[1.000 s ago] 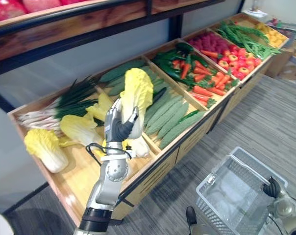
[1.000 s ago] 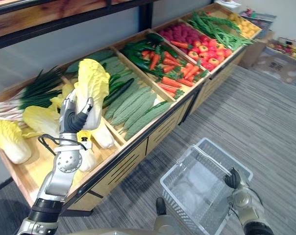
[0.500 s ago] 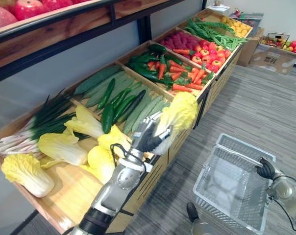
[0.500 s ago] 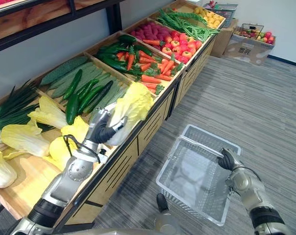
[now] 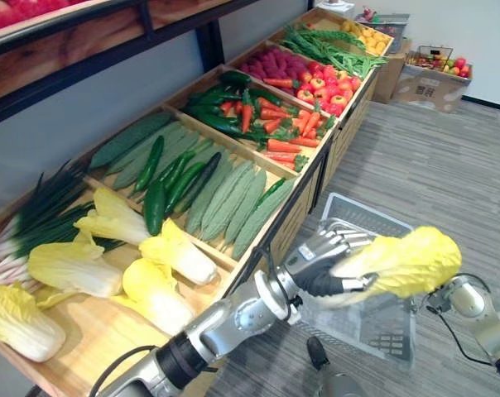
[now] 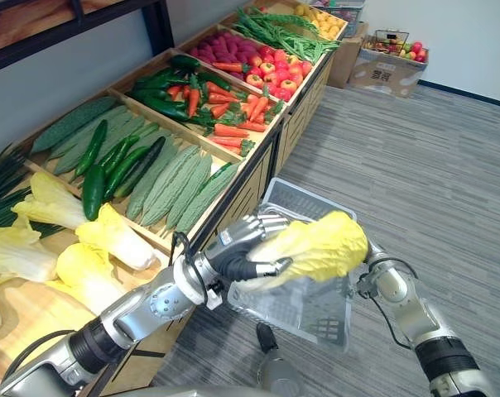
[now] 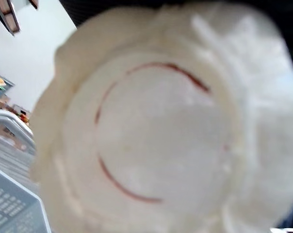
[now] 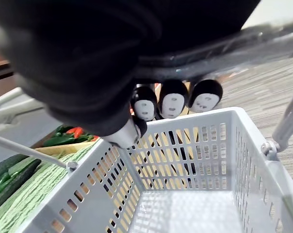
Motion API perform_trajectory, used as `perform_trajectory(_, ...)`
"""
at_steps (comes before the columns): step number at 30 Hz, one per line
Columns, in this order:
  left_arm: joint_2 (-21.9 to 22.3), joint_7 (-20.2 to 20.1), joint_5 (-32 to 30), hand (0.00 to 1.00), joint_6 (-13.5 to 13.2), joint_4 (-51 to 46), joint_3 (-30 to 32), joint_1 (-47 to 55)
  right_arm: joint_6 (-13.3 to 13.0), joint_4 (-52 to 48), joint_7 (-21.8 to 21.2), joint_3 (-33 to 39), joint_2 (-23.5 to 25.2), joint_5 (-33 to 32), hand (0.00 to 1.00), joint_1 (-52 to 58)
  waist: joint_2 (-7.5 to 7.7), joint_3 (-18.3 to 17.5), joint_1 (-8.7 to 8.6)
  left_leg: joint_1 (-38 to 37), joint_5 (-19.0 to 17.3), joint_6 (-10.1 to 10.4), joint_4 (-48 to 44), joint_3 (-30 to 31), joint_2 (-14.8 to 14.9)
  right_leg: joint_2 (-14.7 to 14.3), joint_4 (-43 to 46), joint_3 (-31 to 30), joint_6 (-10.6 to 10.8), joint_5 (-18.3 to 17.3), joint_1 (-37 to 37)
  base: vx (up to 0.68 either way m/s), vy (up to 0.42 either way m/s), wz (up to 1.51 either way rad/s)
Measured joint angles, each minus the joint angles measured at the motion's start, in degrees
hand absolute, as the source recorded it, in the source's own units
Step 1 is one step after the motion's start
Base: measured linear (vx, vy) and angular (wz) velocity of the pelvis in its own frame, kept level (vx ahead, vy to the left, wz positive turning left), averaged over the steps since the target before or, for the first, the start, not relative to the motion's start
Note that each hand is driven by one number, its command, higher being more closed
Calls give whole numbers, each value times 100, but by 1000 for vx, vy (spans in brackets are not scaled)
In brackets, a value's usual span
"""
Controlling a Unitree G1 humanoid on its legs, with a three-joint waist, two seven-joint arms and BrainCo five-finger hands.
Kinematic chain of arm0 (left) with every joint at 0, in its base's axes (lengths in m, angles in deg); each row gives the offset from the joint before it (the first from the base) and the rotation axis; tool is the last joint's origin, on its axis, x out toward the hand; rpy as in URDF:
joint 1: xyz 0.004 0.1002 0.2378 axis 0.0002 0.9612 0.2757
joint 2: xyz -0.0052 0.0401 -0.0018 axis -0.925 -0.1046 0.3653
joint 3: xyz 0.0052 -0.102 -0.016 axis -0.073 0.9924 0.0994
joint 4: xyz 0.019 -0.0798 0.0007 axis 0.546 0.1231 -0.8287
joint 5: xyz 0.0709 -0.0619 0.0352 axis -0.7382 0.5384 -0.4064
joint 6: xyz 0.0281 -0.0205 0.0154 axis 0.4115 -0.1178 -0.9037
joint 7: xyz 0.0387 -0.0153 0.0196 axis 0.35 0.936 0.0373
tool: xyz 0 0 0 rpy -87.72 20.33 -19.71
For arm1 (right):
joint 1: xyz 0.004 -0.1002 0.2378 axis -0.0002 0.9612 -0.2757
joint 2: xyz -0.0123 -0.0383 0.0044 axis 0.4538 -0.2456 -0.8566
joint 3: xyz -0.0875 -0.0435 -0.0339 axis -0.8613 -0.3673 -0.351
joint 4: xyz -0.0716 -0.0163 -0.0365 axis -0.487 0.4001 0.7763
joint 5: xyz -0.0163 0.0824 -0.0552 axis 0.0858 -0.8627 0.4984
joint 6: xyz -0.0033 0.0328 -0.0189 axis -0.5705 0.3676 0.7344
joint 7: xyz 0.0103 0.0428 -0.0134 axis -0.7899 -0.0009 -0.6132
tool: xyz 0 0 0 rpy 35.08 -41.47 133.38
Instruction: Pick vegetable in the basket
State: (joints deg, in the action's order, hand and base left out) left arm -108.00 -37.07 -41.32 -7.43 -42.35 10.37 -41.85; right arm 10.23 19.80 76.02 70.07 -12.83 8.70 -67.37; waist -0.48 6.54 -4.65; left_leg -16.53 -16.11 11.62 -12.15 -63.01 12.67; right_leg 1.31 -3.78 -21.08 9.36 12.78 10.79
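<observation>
One yellow-green cabbage [image 5: 403, 263] is grasped in the left hand [image 5: 320, 265], fingers wrapped round its pale stem end and the leafy end pointing toward the right arm. It sits in the air over the grey basket [image 8: 185, 155], above the rim, not inside. The right hand [image 8: 171, 101] is clenched round the basket handle [image 8: 263, 36]. The basket is just beside the front of the wooden stand [image 5: 300, 225]. More cabbages [image 5: 175, 252], cucumbers [image 5: 154, 207] and carrots [image 5: 283, 145] lie in the stand's bins.
</observation>
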Motion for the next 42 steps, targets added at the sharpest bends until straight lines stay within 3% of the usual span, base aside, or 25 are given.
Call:
perform_trajectory(12,45,-96,-131,100,-78,1009,-666,-300,-128,-1062,-436,-767,-361,-600,100,-177,-16,40,-73,-263,-79,164,-252,-565,232,-391,51,-436,-82,68,34,-15,-47,-23)
perform_trajectory(20,219,-60,-799,100,-74,2001,-664,-447,-165,-1294,-573,-1111,-552,-816,100,-522,-12,41,-139,-356,-99,224,-321,-824,285,-548,82,-617,-106,100,98,9,-10,-15)
perform_trajectory(29,241,24,-1448,100,-100,3037,-639,-566,-188,-1302,-678,-1475,-563,-815,100,-539,-5,41,-155,-359,-100,226,-331,-831,299,-537,50,-606,-103,100,86,1,-1,-1)
perform_trajectory(37,125,246,-1932,100,-95,3841,-524,-762,-455,-1286,-853,-1555,-594,-817,100,-539,8,47,-177,-354,-100,227,-310,-816,302,-513,-11,-564,-103,100,60,0,0,0)
perform_trajectory(38,105,247,-1931,0,-95,3886,-523,-769,-489,-1286,-853,-1555,-594,-818,100,-540,8,47,-183,-354,-100,227,-307,-817,302,-513,-13,-561,-103,100,60,0,0,0)
perform_trajectory(42,-28,246,-2240,0,-59,4160,-532,-769,-521,-1279,-855,-1555,-627,-829,100,-603,27,57,-267,-358,-100,227,-295,-821,298,-512,-17,-556,-103,100,56,0,0,0)
